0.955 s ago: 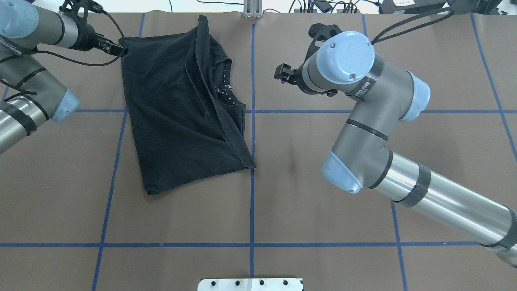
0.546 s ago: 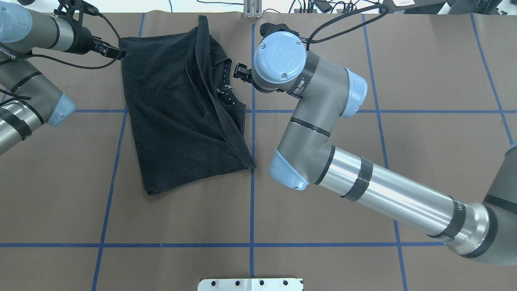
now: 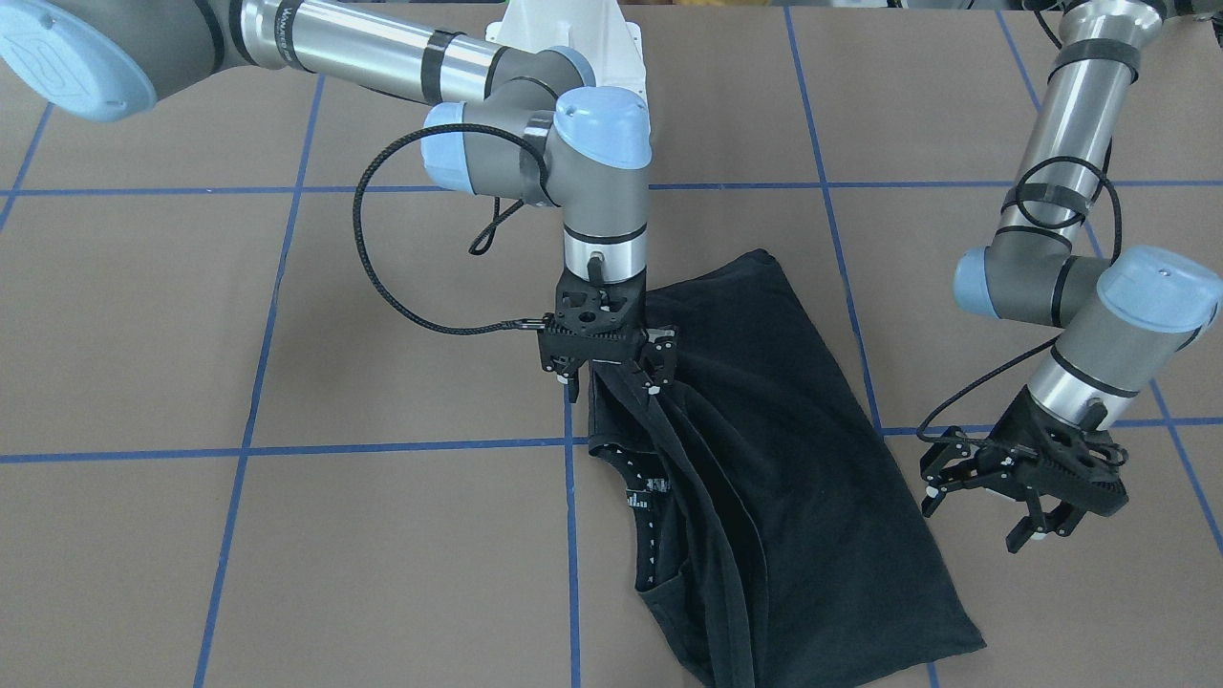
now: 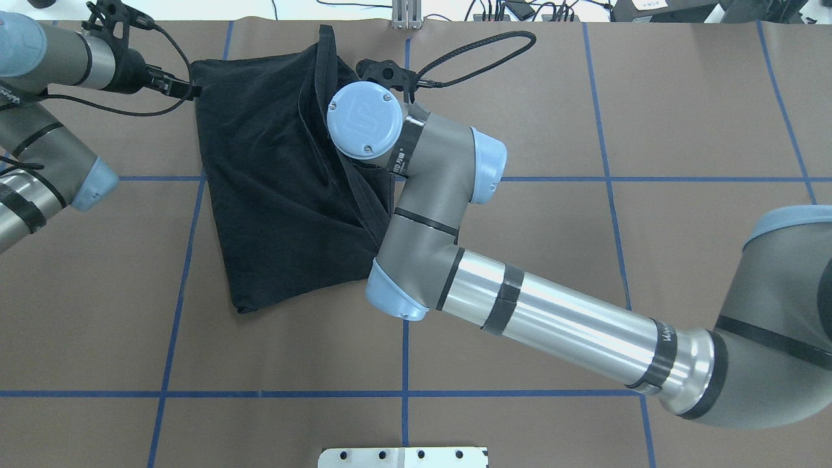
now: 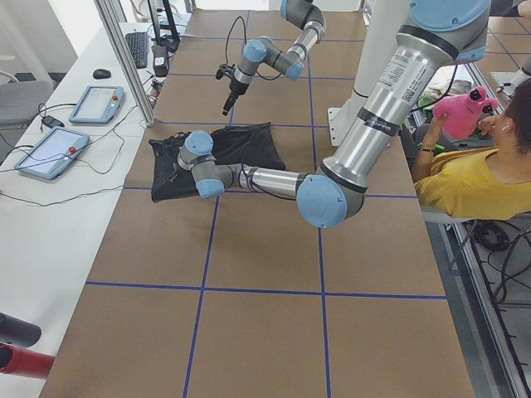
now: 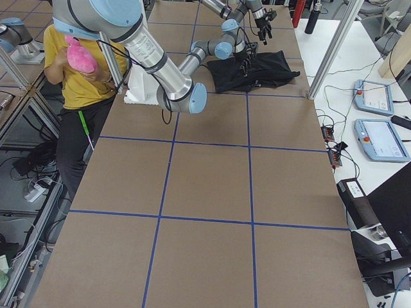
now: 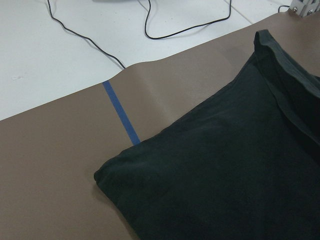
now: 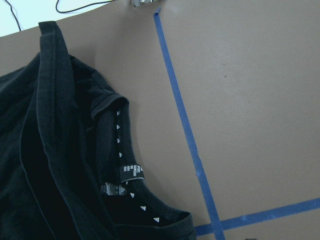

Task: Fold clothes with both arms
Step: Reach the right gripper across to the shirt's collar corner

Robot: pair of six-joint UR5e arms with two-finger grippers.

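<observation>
Your right gripper [image 3: 612,384] has its fingers spread over the black T-shirt's [image 3: 783,459] folded edge, and the left gripper [image 3: 972,526] hangs open beside its corner; the shirt lies half-folded by the table's [image 3: 287,535] operator-side edge, further folds left

right arm [image 4: 559,318] and left arm [image 3: 1075,105] are silver-grey, with light blue caps [image 4: 361,121] and black cables [image 3: 382,277].

**One shirt, two arms, two screens**

One black T-shirt [image 4: 279,195] lies here. Two robot arms work at it, the right arm [image 4: 559,318] over it and the left arm [image 4: 39,130] beside it. Each ends in one gripper: right gripper [image 3: 613,380], left gripper [image 3: 979,511]. Beyond the shirt sit two handheld screens [image 5: 95,104], one keyboard [image 5: 138,48] and one mouse [image 5: 101,74]. Well apart from it, one person [image 5: 465,186] holds one pink plush toy [image 5: 465,112].
</observation>
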